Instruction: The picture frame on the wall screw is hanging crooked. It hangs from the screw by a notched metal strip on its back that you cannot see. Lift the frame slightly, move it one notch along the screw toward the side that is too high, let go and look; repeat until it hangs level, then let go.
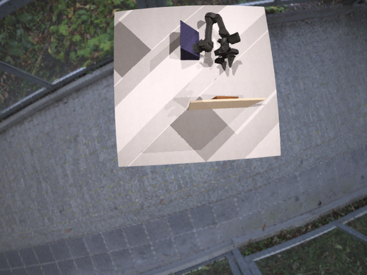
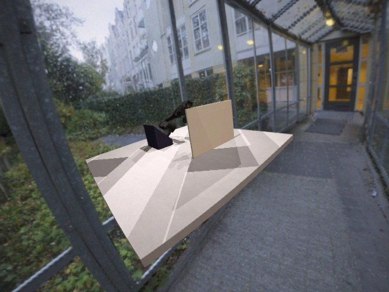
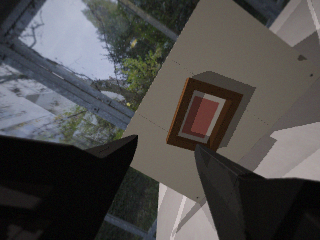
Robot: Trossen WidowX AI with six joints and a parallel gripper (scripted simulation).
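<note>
The picture frame (image 3: 184, 111) (image 1: 227, 97) is brown with a pale mat and a red panel. It hangs on the front of the upright wall board (image 3: 230, 45) (image 1: 222, 103) (image 2: 213, 128). In the wrist view its edges are turned against the board's edges: it hangs crooked. With the board's top at upper left there, the frame's right end, toward the top of the view, sits higher. My gripper (image 1: 227, 67) (image 3: 166, 144) is open and empty, a gap back from the frame. The screw and the notched strip are hidden. The exterior view shows only the board's back.
A dark purple wedge (image 1: 188, 38) (image 2: 157, 139) stands on the table (image 1: 136, 103) (image 2: 147, 194) beside the arm's base. The arm (image 1: 208, 31) (image 2: 176, 117) is folded up in front of the board. Shadows fall across the table and board.
</note>
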